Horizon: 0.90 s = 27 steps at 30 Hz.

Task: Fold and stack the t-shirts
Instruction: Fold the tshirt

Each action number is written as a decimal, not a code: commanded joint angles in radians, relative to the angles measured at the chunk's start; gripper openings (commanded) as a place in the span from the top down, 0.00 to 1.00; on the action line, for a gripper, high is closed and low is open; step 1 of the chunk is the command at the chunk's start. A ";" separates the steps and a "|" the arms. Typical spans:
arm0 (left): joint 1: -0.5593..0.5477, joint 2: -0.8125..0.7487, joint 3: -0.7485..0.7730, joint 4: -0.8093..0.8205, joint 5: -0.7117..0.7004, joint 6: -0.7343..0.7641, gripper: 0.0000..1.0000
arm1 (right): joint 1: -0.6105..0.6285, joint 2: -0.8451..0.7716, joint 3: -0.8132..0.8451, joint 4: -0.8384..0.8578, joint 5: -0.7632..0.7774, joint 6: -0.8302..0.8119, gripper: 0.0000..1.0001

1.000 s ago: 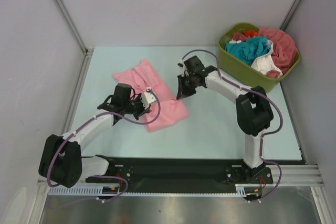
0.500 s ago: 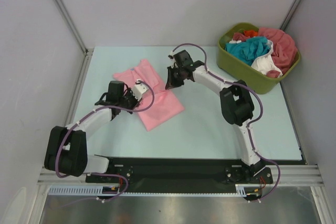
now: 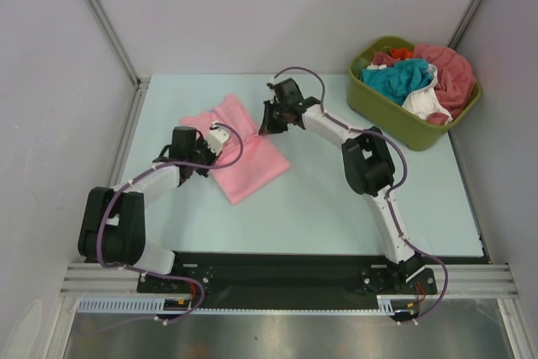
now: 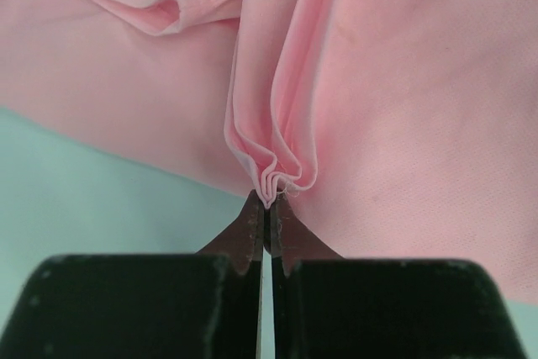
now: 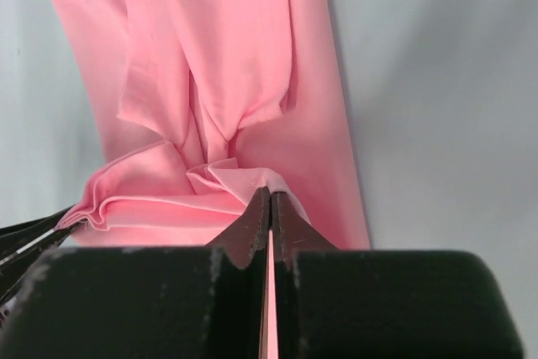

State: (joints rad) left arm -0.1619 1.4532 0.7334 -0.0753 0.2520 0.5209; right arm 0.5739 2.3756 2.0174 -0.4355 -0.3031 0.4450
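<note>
The light pink t-shirt (image 3: 244, 153) lies partly folded on the table, left of centre. My left gripper (image 3: 204, 158) is at its left edge, shut on a bunched fold of the pink cloth (image 4: 273, 166). My right gripper (image 3: 267, 124) is at its far right edge, shut on a pinched edge of the same shirt (image 5: 252, 182). The other t-shirts, teal (image 3: 395, 79), white (image 3: 424, 102) and coral-red (image 3: 450, 73), are heaped in the tub at the back right.
The olive-green plastic tub (image 3: 387, 111) stands at the back right corner. Grey walls close the table at the back and sides. The black base rail (image 3: 277, 271) runs along the near edge.
Both grippers have moved away from me and to the left, carrying the shirt's near edge over the rest. The pink shirt now lies further back and more compact.
</note>
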 commanded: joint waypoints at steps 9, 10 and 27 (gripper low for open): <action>0.016 0.071 0.096 -0.012 -0.077 -0.036 0.63 | -0.012 0.043 0.096 0.063 0.025 0.041 0.54; 0.016 0.090 0.116 -0.023 -0.132 -0.053 0.52 | -0.016 0.036 0.102 0.044 0.044 0.038 0.52; -0.198 -0.297 -0.107 -0.150 0.150 0.260 0.46 | 0.012 -0.463 -0.545 0.102 -0.029 -0.074 0.89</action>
State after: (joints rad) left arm -0.2764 1.1984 0.6674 -0.1406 0.2646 0.6819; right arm 0.5755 1.9129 1.5639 -0.4034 -0.1970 0.3458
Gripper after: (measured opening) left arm 0.548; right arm 0.139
